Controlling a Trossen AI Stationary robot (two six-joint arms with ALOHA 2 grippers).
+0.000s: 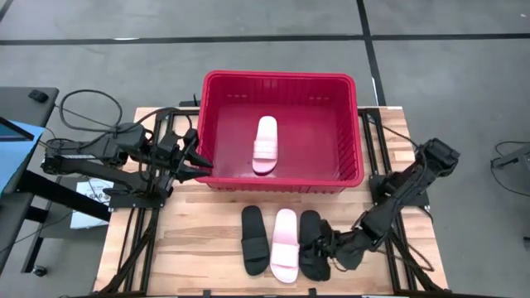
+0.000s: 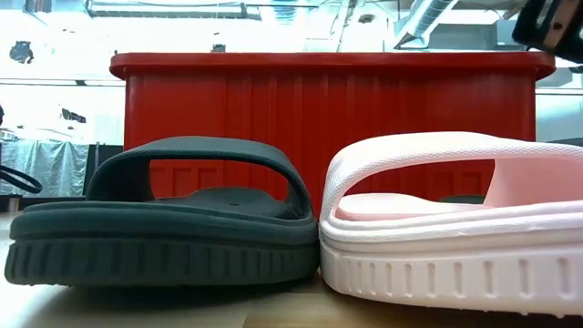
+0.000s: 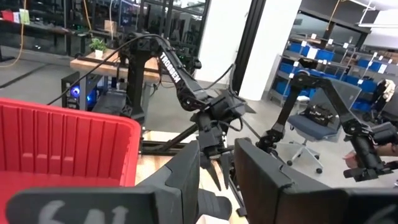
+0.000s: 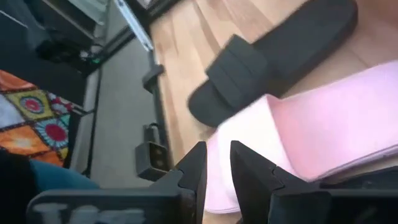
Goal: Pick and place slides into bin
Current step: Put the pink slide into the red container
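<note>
- The red bin (image 1: 282, 91) sits at the 12 o'clock side of the wooden table (image 1: 190, 236), with one pale pink slide (image 1: 265, 145) already lying on its floor, long axis running 12 to 6 o'clock.
- Three slides are left on the table at 6 o'clock from the bin, side by side and parallel, each pointing 12 to 6: a black slide (image 1: 254, 240) on the 9 o'clock side, a second pink slide (image 1: 285, 245) in the middle, and another black slide (image 1: 311, 244) on the 3 o'clock side.
- The right gripper (image 1: 325, 248) is well above the table at the 3 o'clock edge of this row, over the outer black slide; its arm reaches in from 3 o'clock.
- In the right wrist view its fingers (image 4: 198, 167) stand a narrow gap apart with nothing between them, so it is slightly spread and holds nothing.
- That black slide lies below the claw, its long axis crossing the arm's line of reach, so a grasp across its side edge or strap looks like the likely next move.
- The left gripper (image 1: 199, 159) hangs at the bin's 9 o'clock wall, well apart from the row; its fingers (image 3: 186, 174) are parted and empty. The right arm is plainly the nearer one.
</note>
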